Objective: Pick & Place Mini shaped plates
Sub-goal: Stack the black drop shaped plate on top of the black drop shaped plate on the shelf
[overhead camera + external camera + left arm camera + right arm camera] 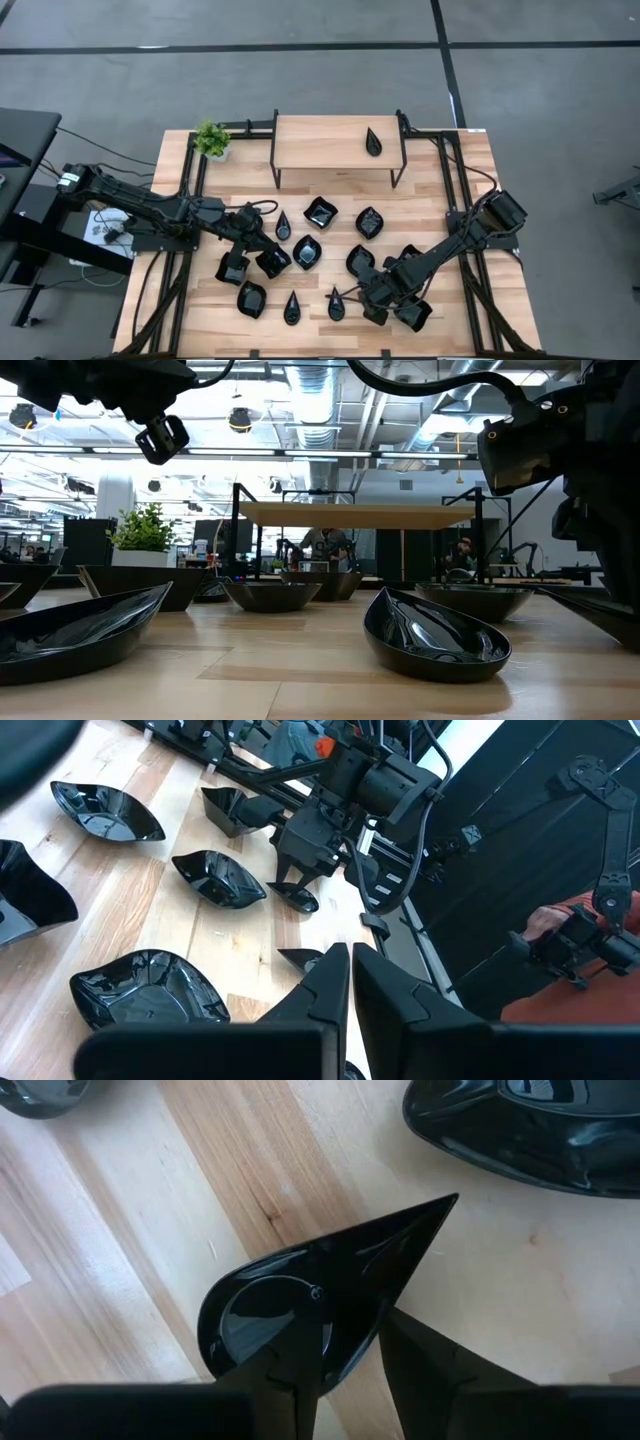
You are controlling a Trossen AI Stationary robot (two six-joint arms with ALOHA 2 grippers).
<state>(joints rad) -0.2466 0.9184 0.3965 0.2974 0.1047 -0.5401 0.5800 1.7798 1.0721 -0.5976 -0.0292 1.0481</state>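
Right wrist view shows you mid-pick: the right gripper (345,1370) has its fingers closed partway over the rim of a teardrop plate (300,1310), one finger on top of the dish and the other beside and under its edge, with the pointed tip aimed away from the wrist. In the high view that same gripper (378,295) sits low at the front of the table (440,200), right of centre, so the step in hand looks like the grasp, with the lift yet to come. Your next move probably calls for a straight rise before any travel, since the hold is only on a thin glossy rim and the dish could slip or tilt. The raised shelf (338,142) at the back already carries one teardrop plate (373,141), so that is likely the drop spot. Watch the neighbours: a squarish plate (359,260) lies just behind your arm and another dish (530,1130) sits close to the held one. The left gripper (240,240) hangs with its fingers pressed together and empty over the left cluster of dishes. The potted plant (211,139) stands well clear.
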